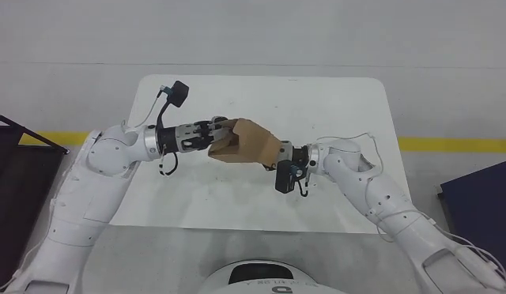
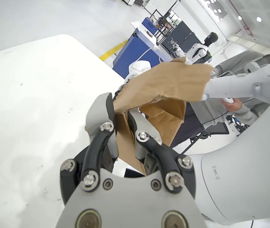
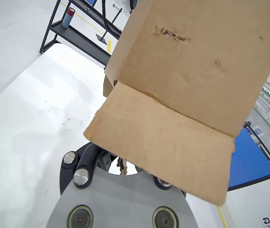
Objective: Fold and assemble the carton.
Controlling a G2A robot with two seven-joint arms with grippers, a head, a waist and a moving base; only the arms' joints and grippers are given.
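A brown cardboard carton is held above the middle of the white table between my two arms. My left gripper is at its left end. In the left wrist view that gripper is shut on one thin side panel of the carton, whose open end shows a folded inner flap. My right gripper is at the carton's right end. In the right wrist view the carton and a hanging flap cover its fingertips, and a cardboard edge runs down between the finger bases.
Bare table top lies on all sides of the carton. A black shelf rack with a bottle stands beyond the table's near left corner. A dark frame is off the left edge and a blue panel off the right.
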